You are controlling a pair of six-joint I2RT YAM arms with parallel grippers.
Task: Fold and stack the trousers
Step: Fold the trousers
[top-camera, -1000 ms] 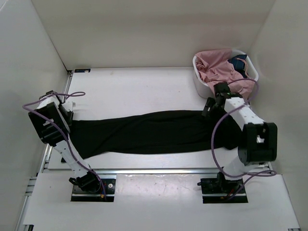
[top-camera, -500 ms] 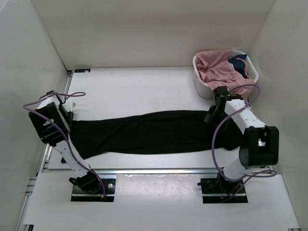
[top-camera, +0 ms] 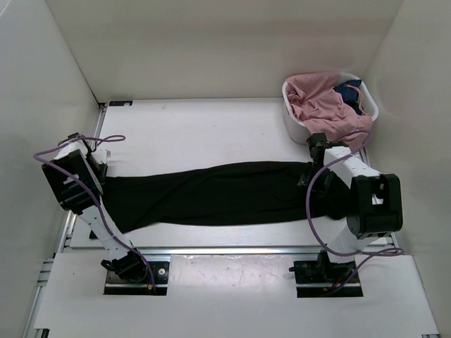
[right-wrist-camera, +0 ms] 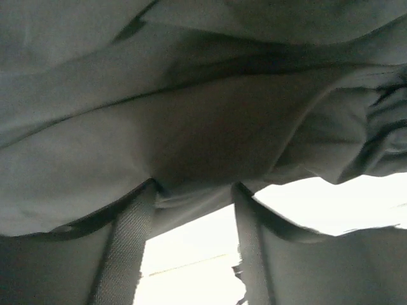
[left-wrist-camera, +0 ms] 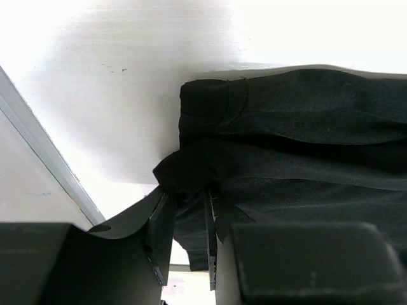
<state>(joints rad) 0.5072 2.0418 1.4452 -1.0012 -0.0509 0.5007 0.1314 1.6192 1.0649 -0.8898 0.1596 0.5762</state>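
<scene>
Right gripper (top-camera: 309, 174) lowered onto flat black trousers (top-camera: 211, 193), fingers (right-wrist-camera: 124, 241) parted; left gripper (left-wrist-camera: 184, 203) pinches them.

Behind the trousers (top-camera: 211, 193) the worktop (top-camera: 190, 130) lies open; a full laundry basket (top-camera: 294, 128) blocks the corner behind their right end.

Matt black cloth trousers (top-camera: 211, 193) (finely woven), smooth white table (top-camera: 197, 134); glossy white plastic basket (top-camera: 293, 127)
</scene>
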